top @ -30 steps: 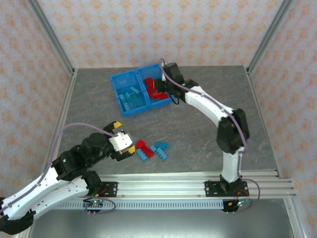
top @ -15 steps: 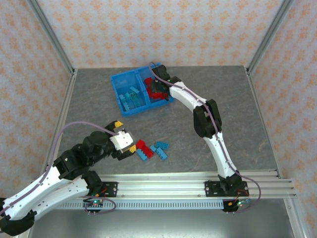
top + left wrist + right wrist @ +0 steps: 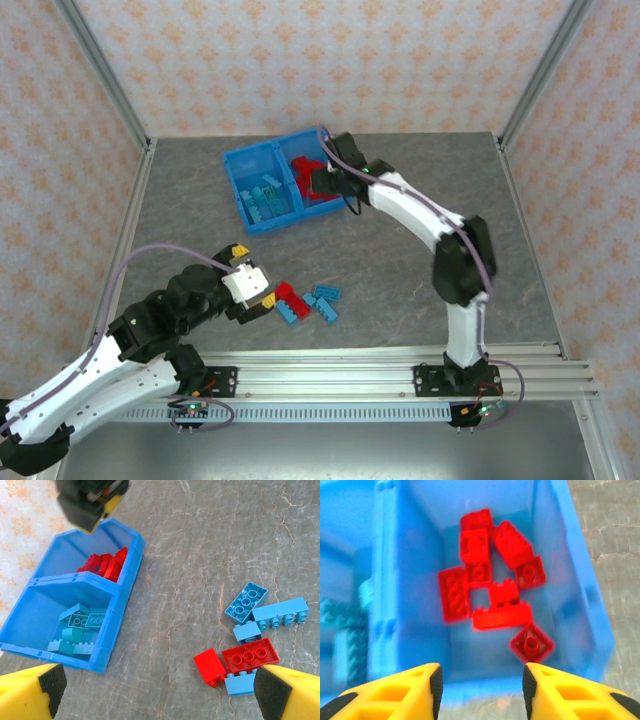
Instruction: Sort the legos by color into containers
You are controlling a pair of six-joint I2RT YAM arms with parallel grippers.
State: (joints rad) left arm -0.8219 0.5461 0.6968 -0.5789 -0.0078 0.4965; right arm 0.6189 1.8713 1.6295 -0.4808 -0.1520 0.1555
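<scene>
- The loose legos point(image 3: 246, 631) lie in a small heap on the desk point(image 3: 400, 270), just beside the left end effector point(image 3: 157, 690), on its right side. This arm is by far the nearer one.
- The left end effector is spread wide, with nothing between its yellow fingers point(image 3: 30, 692). In the left wrist view the heap sits toward the right finger, not in the middle of the gap.
- The larger red brick point(image 3: 250, 655) lies flat, its long axis nearly along the line from finger to finger, a little tilted. A smaller red brick point(image 3: 210, 666) touches its end, and light blue bricks point(image 3: 245, 601) lie around it.
- I judge that the next grasp needs a shift to the right and a turn of the wrist, so that the fingers press on the long sides.
- The right end effector point(image 3: 480, 690) hangs above the blue bin point(image 3: 122, 615), fingers apart and empty, well apart from the heap.
- The right compartment point(image 3: 560, 605) holds red bricks and the left compartment point(image 3: 35, 625) holds light blue ones, with the divider wall point(image 3: 75, 578) between them.
- The bricks look like hard, glossy plastic with round studs. The desk is grey, mottled like stone, and matt.
</scene>
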